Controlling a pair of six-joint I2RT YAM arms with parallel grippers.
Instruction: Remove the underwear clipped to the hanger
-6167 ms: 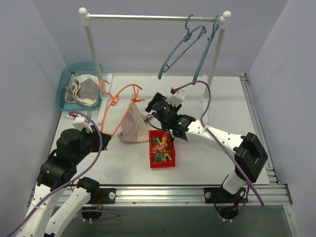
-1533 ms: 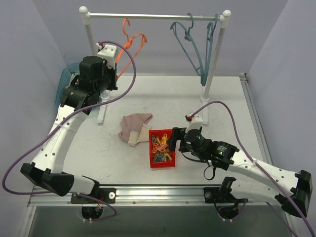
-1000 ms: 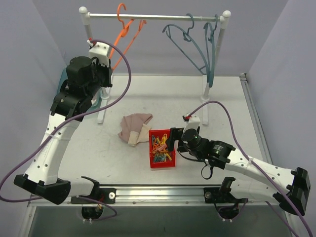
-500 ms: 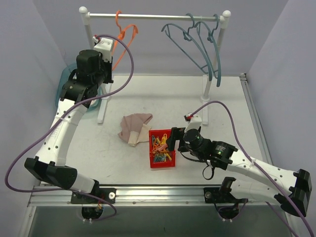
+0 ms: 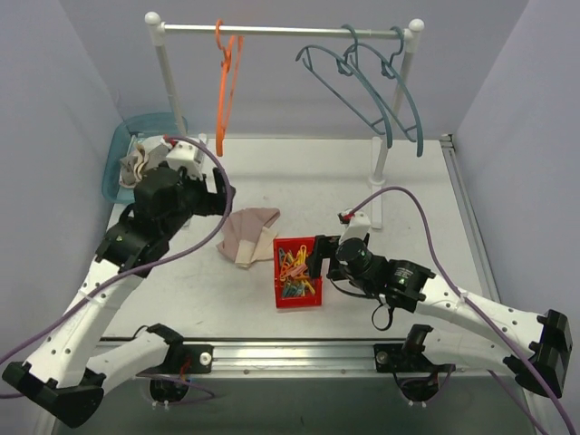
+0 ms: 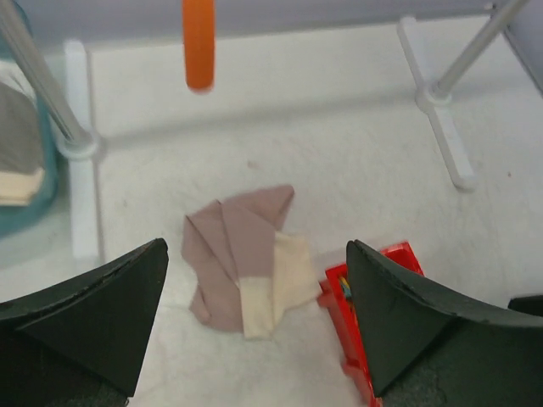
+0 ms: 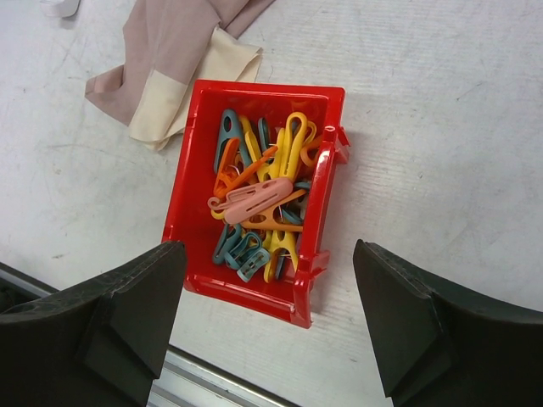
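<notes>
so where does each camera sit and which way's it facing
Top external: fixed high behind the arm bases, looking down toward the rack; both arms show, left end effector, right end effector.
Left wrist: on the left arm, facing down at the underwear, hanger tip at top; own open fingers below.
Right wrist: on the right arm, facing down into the red clip bin; own open fingers below.
Shared: all three show the underwear and bin.
</notes>
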